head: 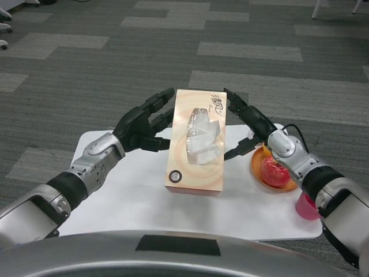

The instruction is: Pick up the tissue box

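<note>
The tissue box is peach-orange with white tissue showing through its top slot, and it lies lengthwise over the middle of the small white table. My left hand presses its fingertips against the box's left side. On the other side, my right hand has fingers along the upper right edge and a thumb against the right side lower down. The box is clamped between the two hands. I cannot tell whether its underside is off the tabletop.
An orange bowl holding a red-pink round object sits on the table just right of the box, under my right wrist. A pink cup stands at the table's right front corner. Grey carpet surrounds the table.
</note>
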